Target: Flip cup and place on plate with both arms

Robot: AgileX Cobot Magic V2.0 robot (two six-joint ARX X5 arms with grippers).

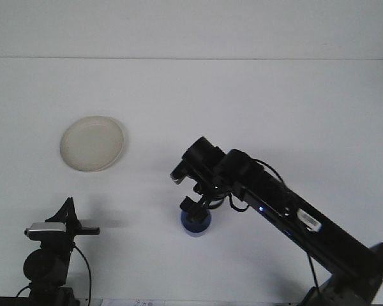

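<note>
Front view showed the right gripper (195, 209) just above the blue cup (195, 224) on the table (255, 115), its grip unclear; the left gripper (83, 228) was closed and empty. The plate (92, 143) lay well apart.

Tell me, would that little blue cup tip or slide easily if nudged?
Probably. The blue cup looks small and likely light, so a nudge could slide it across the smooth white table. Its round shape suggests it would roll if tipped. It seems rigid, not floppy.
</note>
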